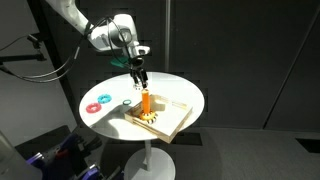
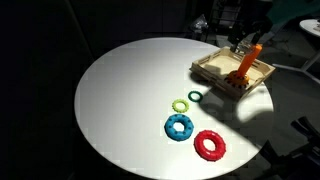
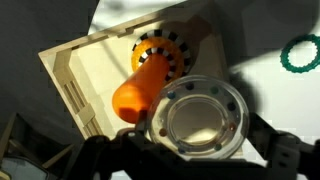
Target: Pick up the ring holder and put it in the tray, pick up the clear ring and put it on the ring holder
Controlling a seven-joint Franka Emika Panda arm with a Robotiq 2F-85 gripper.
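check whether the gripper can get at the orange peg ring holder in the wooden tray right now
Probably yes. The gripper hangs just above the orange peg ring holder standing in the light wooden tray, with only the clear ring between them. Its fingers hold the clear ring, though.

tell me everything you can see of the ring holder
The ring holder is a smooth orange peg, plastic-looking, on a small round orange-yellow base with a dark toothed edge. It stands upright in the light wooden tray. No ring is on it; the gripper holds the clear ring close above its tip.
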